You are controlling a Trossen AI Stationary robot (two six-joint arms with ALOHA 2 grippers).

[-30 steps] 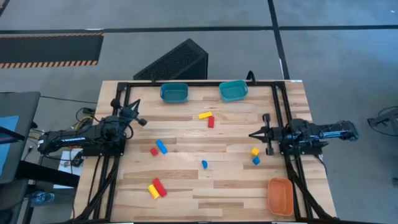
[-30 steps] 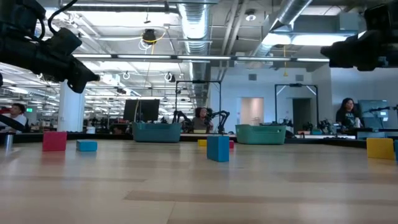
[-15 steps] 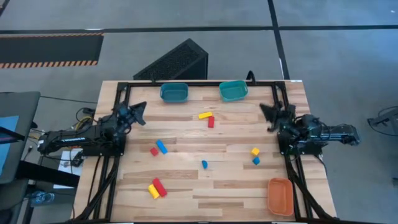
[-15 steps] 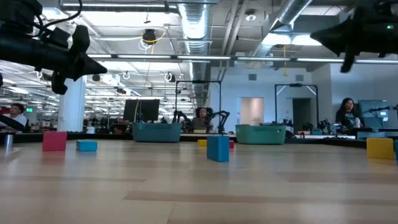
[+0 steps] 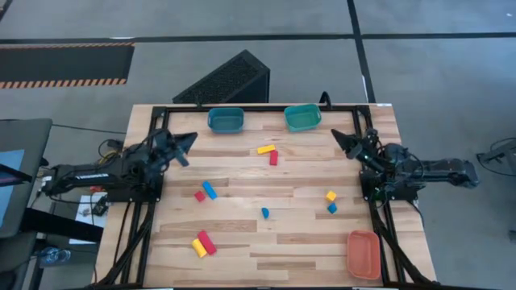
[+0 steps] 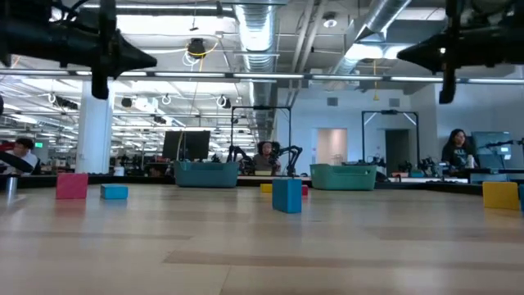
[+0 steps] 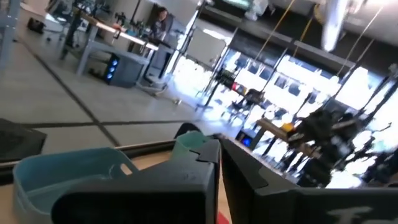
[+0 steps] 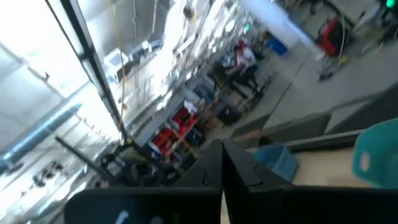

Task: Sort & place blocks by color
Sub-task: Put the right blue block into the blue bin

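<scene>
Several small blocks lie flat on the wooden table: a yellow bar (image 5: 265, 149) and a red block (image 5: 273, 158) near the far middle, a red cube (image 5: 199, 196) beside a blue bar (image 5: 210, 190), a blue cube (image 5: 264, 213), a yellow (image 5: 330, 196) and a blue cube (image 5: 331, 208), and a yellow-red pair (image 5: 202, 244) near the front. My left gripper (image 5: 185, 140) hovers shut over the far left of the table. My right gripper (image 5: 340, 138) hovers shut over the far right. Both are high above the wood in the low view, the left gripper (image 6: 135, 57) and the right gripper (image 6: 413, 56).
A blue bin (image 5: 226, 120) and a teal bin (image 5: 302, 118) stand at the far edge, an orange bin (image 5: 363, 254) at the near right corner. A black frame (image 5: 258, 107) borders the table. People sit in the room beyond the table.
Both arms have risen. My right gripper has swung from the right middle of the table toward the far edge, turning to point at the far left. My left gripper has moved a little up and to the right. No block has moved.
</scene>
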